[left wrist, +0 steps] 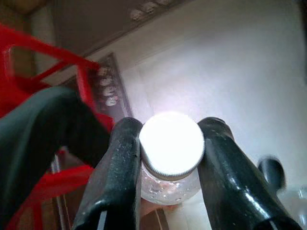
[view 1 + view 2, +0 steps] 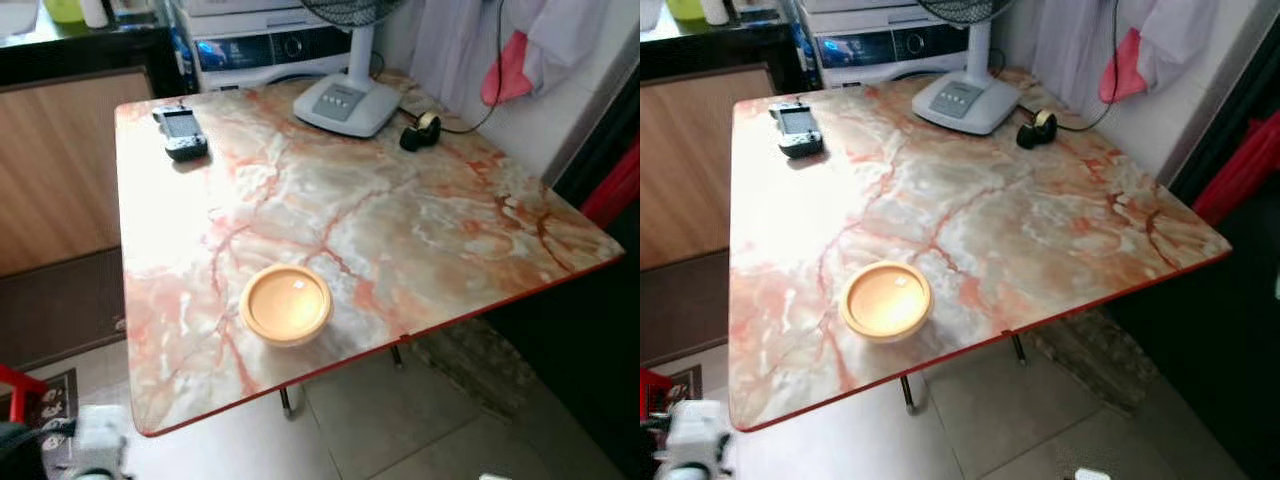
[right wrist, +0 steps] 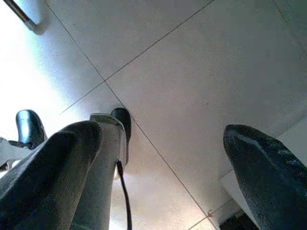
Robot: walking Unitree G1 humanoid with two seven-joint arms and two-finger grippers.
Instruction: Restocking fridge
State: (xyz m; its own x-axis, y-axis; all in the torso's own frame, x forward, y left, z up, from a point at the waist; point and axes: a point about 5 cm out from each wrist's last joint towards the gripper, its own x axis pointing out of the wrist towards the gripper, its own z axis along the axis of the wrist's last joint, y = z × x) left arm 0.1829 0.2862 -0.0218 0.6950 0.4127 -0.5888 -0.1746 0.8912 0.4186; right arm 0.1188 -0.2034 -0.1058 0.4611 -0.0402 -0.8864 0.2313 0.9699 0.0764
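My left gripper (image 1: 171, 158) is shut on a small clear bottle with a white screw cap (image 1: 171, 143); the two black fingers (image 1: 117, 172) press its neck from both sides. In the left eye view my left wrist shows as a blurred white shape (image 2: 97, 437) low at the left, below the table's near corner. My right gripper (image 3: 163, 143) hangs open over pale floor tiles with nothing between its fingers. A marble-patterned table (image 2: 420, 230) stands before me, with a round yellow lidded container (image 2: 286, 303) near its front edge.
On the table's far side are a white fan base (image 2: 345, 102), a black tape roll (image 2: 421, 130) and a dark handheld device (image 2: 183, 134). A wooden panel (image 2: 55, 170) stands at the left. Red plastic furniture (image 1: 45, 62) is near my left gripper. Tiled floor (image 2: 400, 420) lies below the table.
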